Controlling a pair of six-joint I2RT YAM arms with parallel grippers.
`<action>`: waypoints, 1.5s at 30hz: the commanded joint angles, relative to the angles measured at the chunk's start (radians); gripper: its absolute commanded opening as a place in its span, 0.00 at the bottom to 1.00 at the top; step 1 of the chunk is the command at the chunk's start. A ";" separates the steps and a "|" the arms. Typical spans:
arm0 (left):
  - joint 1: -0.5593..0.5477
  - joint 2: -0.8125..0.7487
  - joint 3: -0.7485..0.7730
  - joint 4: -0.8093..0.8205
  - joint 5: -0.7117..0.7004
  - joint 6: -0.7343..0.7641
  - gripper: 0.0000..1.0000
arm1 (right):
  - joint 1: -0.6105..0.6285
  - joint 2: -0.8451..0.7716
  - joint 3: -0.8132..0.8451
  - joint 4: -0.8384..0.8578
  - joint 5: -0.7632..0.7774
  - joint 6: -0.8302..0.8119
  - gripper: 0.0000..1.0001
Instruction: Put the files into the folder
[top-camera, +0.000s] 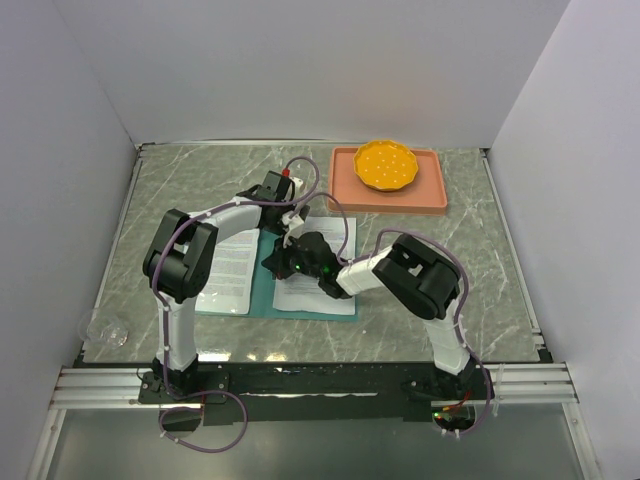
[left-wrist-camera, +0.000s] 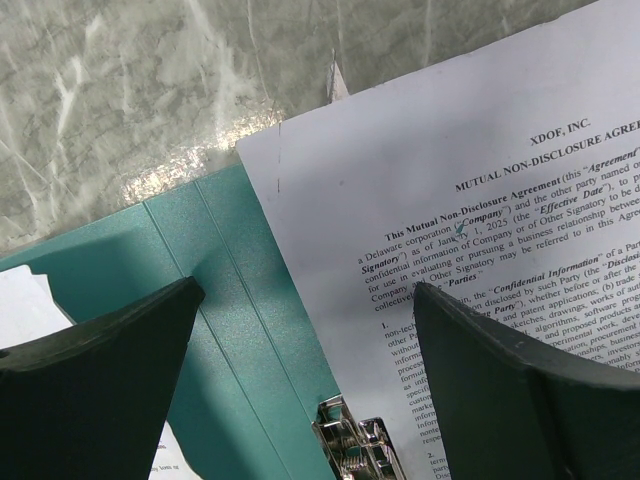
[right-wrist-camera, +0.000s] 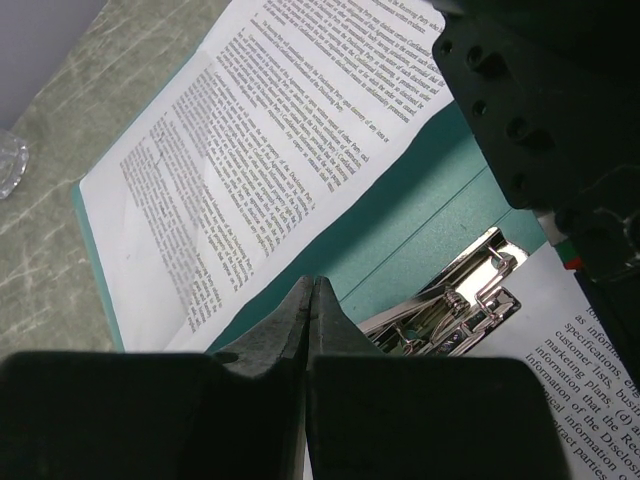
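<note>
The teal folder (top-camera: 262, 292) lies open on the table. One printed sheet (top-camera: 228, 270) lies on its left half and another (top-camera: 318, 285) on its right half. My left gripper (top-camera: 290, 226) hovers over the folder's far end, jaws wide open and empty. Its wrist view shows the folder's spine (left-wrist-camera: 230, 300), the right sheet's top corner (left-wrist-camera: 450, 200) and the metal clip (left-wrist-camera: 355, 445). My right gripper (top-camera: 284, 263) is shut, with nothing visible between the jaws. Its tips (right-wrist-camera: 313, 286) sit just beside the silver clip (right-wrist-camera: 460, 300) over the spine (right-wrist-camera: 420, 210), with the left sheet (right-wrist-camera: 250, 150) beyond.
A salmon-pink tray (top-camera: 440, 200) holding an orange plate (top-camera: 386, 165) stands at the back right. A clear glass object (top-camera: 105, 330) sits at the near left edge. White walls enclose the table. The left arm's black wrist (right-wrist-camera: 540, 100) hangs close above the right gripper.
</note>
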 joint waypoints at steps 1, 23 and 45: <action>-0.005 -0.008 -0.032 -0.074 -0.016 0.013 0.96 | 0.023 0.045 -0.044 -0.019 0.010 0.008 0.00; -0.006 -0.013 -0.046 -0.076 -0.011 0.010 0.96 | 0.023 0.085 -0.088 0.004 0.022 0.027 0.00; -0.006 -0.014 -0.049 -0.077 -0.006 0.002 0.96 | 0.023 0.123 -0.153 0.015 0.033 0.078 0.00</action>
